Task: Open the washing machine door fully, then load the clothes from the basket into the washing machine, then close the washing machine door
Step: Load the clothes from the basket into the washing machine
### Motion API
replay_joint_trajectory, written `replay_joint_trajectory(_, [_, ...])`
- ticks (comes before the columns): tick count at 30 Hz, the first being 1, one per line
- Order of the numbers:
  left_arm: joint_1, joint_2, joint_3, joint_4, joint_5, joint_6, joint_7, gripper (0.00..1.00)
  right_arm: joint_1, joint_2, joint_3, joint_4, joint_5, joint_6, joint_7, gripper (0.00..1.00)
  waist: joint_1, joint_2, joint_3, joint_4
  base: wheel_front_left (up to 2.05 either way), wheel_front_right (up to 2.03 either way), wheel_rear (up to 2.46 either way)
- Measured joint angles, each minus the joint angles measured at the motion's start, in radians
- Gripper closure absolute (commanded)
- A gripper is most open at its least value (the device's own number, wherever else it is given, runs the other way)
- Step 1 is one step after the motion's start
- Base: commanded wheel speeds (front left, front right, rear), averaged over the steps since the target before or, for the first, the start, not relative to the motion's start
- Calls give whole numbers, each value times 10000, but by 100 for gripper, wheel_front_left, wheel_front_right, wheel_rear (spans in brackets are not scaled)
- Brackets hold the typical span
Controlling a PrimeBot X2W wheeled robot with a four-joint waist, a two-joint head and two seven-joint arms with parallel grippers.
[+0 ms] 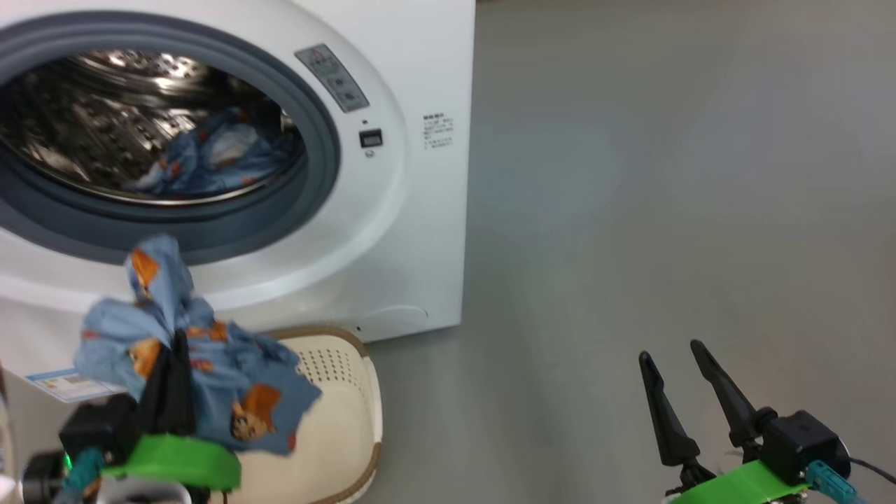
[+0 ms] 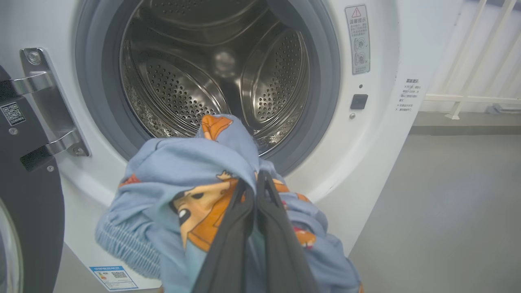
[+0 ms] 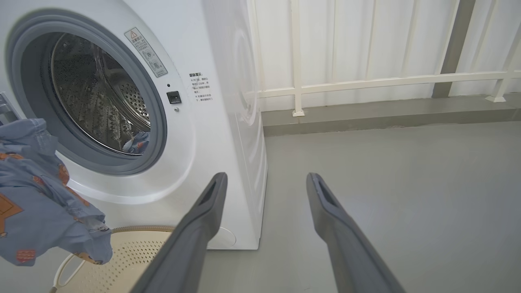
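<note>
1. Step in hand: move the clothes (image 1: 238, 371) from above the basket (image 1: 350, 371) into the drum (image 2: 183, 81) of the washing machine (image 1: 392, 231), upper left of the head view
2. Advice: I should clear the grey ring (image 1: 318, 140), reach deep, then release, so no hem hangs out to foul the door (image 2: 24, 203)
3. My left tool (image 1: 178, 343): clamped tight on the bunched clothes, lower left
4. My right tool (image 1: 670, 350): fingers wide apart, holding and touching nothing, lower right above the floor (image 1: 630, 210)
</note>
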Motion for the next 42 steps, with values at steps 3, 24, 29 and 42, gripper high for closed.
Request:
replay_joint_trajectory(3, [-858,157,98,301,161,-2,-2,100,-255,19,94,-29,4,0,0,0,0,0,411,-152,0,0,0])
replay_joint_trajectory(24, [-5919,1946,780,3708,899,21,-44,100,-1495,31,1028,-27,535,0,-2,0,0,0,2783,-1496,0,0,0])
replay_joint_trajectory(29, [-6772,2360,779,4506,1058,29,-44,100,-1496,33,1152,-12,612,0,-2,0,0,0,3124,-1725,0,0,0])
replay_joint_trajectory(42, [-9400,3216,782,5277,1427,299,-44,100,-1741,44,1496,-44,499,0,0,0,0,0,4229,-1885,0,0,0])
